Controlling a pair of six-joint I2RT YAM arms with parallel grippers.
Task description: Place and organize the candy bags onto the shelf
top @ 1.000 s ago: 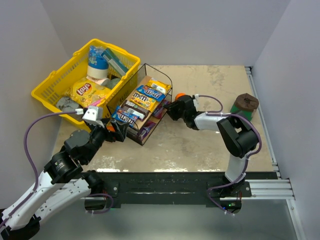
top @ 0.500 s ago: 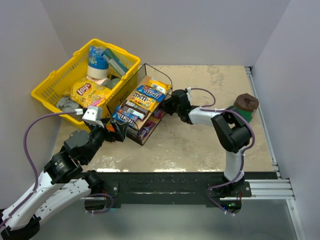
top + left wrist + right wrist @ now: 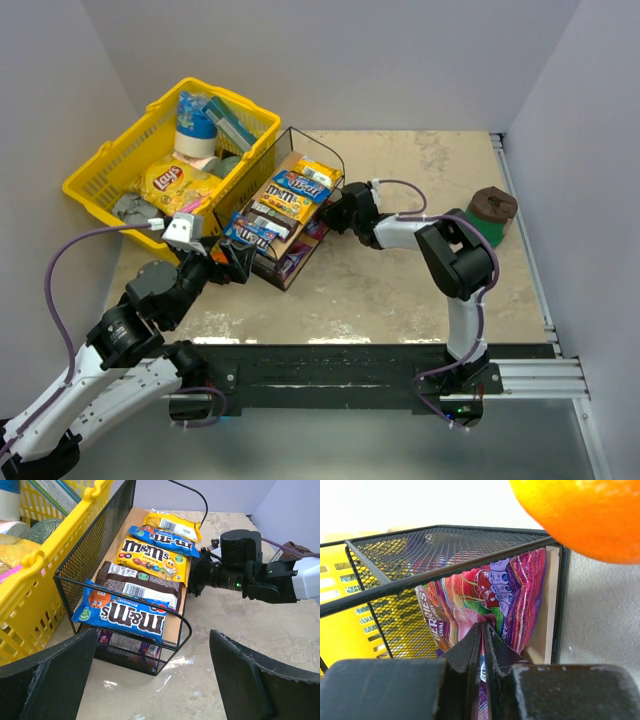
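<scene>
While the right gripper (image 3: 482, 628) pinches the pink-purple candy bag (image 3: 470, 600) in the shelf's (image 3: 445, 545) lower tier, the left gripper (image 3: 152, 677) hangs wide open, holding nothing, before the shelf.
Five more candy bags (image 3: 125, 612), blue, brown, yellow, blue and yellow, lie in a row on the shelf's upper board; an orange (image 3: 570, 515) sits near the shelf, and a yellow basket (image 3: 100, 172) stands just beside it.
</scene>
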